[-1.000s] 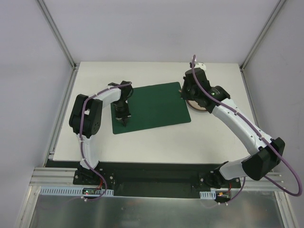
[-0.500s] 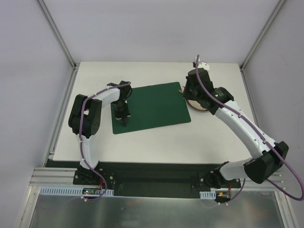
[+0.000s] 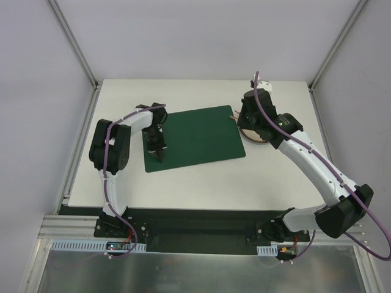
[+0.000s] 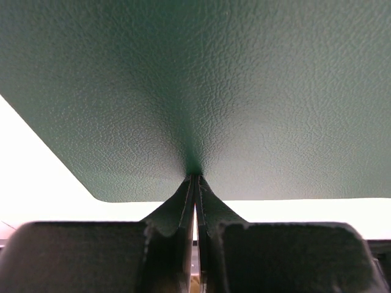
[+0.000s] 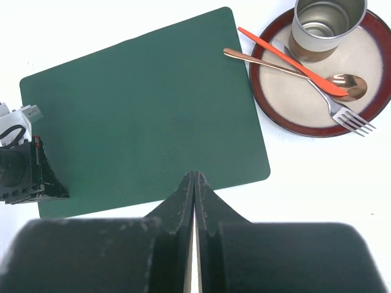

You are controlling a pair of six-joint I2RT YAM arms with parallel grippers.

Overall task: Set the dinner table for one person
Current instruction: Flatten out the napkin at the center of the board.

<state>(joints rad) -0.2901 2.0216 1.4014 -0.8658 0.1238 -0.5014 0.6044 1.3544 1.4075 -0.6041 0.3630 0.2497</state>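
The dark green placemat [image 3: 195, 137] lies on the white dinner table [image 3: 195, 180]. My left gripper [image 3: 158, 155] is shut, its tips pressed down onto the placemat [image 4: 214, 79] near its left front corner. My right gripper [image 3: 241, 119] is shut and empty, held high above the mat's right edge. Below it, in the right wrist view, a red-rimmed plate [image 5: 284, 91] to the right of the placemat [image 5: 140, 110] holds a metal cup [image 5: 327, 27], an orange utensil [image 5: 293, 64], a copper spoon [image 5: 348, 85] and a fork [image 5: 342, 113].
Aluminium frame posts [image 3: 76, 46] stand at the table's back corners. The plate [image 3: 252, 139] sits mostly hidden under the right arm in the top view. White tabletop [image 5: 317, 177] shows in front of the mat and plate.
The right arm has risen and shifted slightly back and right above the plate. The left gripper stays pressed on the placemat, which has not visibly moved.
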